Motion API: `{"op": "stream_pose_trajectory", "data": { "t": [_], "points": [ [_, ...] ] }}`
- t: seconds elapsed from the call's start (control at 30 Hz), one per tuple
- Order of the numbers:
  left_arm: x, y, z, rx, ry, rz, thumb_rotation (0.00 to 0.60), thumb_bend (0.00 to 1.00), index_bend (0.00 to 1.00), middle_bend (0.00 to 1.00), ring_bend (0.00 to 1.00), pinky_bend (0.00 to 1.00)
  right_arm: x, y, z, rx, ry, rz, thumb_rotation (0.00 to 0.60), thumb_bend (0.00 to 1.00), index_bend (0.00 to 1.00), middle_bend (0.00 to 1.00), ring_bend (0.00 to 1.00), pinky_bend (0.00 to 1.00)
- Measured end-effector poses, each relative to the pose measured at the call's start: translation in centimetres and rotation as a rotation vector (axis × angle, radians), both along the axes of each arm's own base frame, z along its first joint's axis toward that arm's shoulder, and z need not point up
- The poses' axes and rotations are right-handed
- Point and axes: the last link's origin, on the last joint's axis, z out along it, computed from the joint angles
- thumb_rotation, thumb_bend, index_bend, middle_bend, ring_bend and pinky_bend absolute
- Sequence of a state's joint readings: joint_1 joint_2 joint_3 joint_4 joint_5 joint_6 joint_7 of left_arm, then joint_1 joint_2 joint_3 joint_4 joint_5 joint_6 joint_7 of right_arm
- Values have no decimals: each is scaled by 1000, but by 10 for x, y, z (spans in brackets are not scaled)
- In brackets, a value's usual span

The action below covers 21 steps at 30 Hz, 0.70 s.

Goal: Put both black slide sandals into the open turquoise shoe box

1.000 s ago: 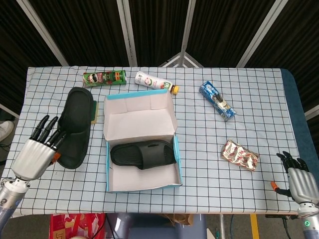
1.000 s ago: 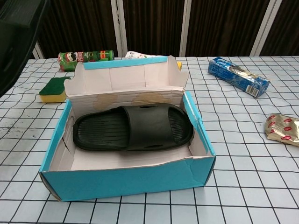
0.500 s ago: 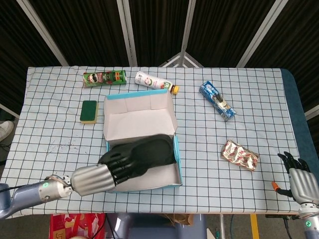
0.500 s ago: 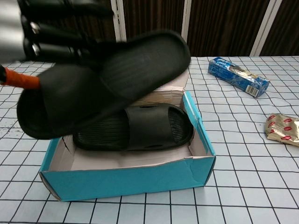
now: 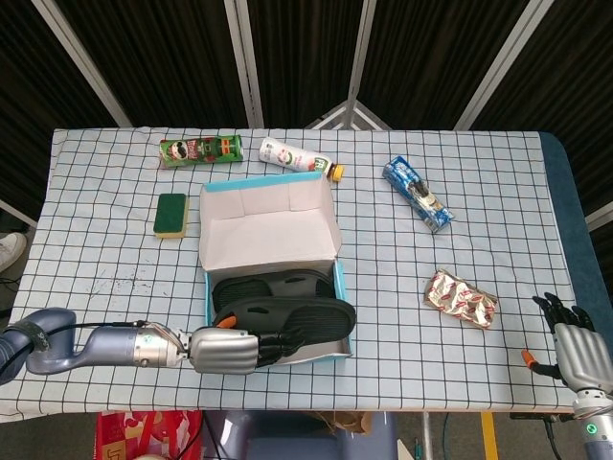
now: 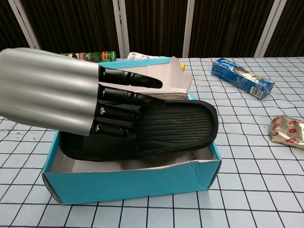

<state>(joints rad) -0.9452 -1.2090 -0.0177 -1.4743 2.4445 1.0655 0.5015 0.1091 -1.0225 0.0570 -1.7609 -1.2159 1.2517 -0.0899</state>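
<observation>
Black fingers [image 6: 124,95] of the left hand [image 5: 225,351] clamp the ribbed second black sandal [image 6: 175,124], sole down, over the front of the open turquoise shoe box [image 6: 133,183]. Beneath it, the first sandal [image 5: 273,285] lies inside. Right hand [image 5: 578,350] hovers at the table edge, fingers apart, holding nothing.

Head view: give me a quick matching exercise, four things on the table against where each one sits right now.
Things:
1. green sponge
2. blue packet
3. chip can
4. second sandal

Places:
A. far edge of the table, behind the sponge
B. held by the left hand over the shoe box, sole down
C. just left of the box
D. right of the box, towards the back

Pairs: 1-C, 2-D, 3-A, 4-B
</observation>
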Motion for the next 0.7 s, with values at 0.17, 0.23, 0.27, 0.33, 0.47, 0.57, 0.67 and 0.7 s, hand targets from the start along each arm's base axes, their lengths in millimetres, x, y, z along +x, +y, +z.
{"op": "stream_pose_trajectory", "data": {
  "t": [0.17, 0.23, 0.27, 0.33, 0.47, 0.57, 0.67, 0.7],
  "points": [
    [-5, -2, -10, -29, 8, 13, 600, 312, 449, 421, 3, 17, -1, 0, 1, -2, -2, -2, 600, 291, 130, 77, 158, 72],
    [-7, -4, -14, -43, 9, 19, 600, 313, 449, 428, 3, 17, 0, 0, 1, -2, -2, -1, 600, 291, 130, 77, 158, 71],
    [-8, -5, -16, -50, 10, 23, 600, 314, 449, 430, 3, 17, 0, 0, 1, -1, -3, 0, 600, 292, 130, 77, 158, 71],
    [-11, -7, -20, -66, 7, 36, 600, 316, 449, 433, 3, 17, 0, 0, 1, -1, -4, 2, 600, 292, 130, 77, 158, 72],
    [-19, -11, -27, -92, 14, 73, 600, 316, 449, 433, 3, 17, 0, 1, 1, -1, -4, 0, 600, 291, 130, 77, 158, 71],
    [-24, -12, -30, -113, 20, 109, 600, 316, 449, 433, 3, 17, 0, 1, 1, -1, -4, 0, 600, 291, 130, 77, 158, 72],
    [-30, -14, -33, -133, 31, 147, 600, 316, 449, 432, 3, 17, 0, 1, 1, -1, -3, 1, 600, 291, 130, 77, 158, 72],
    [-31, -14, -34, -136, 35, 154, 600, 316, 449, 432, 3, 17, 0, 1, 1, 0, -2, 1, 600, 291, 130, 77, 158, 72]
  ]
}}
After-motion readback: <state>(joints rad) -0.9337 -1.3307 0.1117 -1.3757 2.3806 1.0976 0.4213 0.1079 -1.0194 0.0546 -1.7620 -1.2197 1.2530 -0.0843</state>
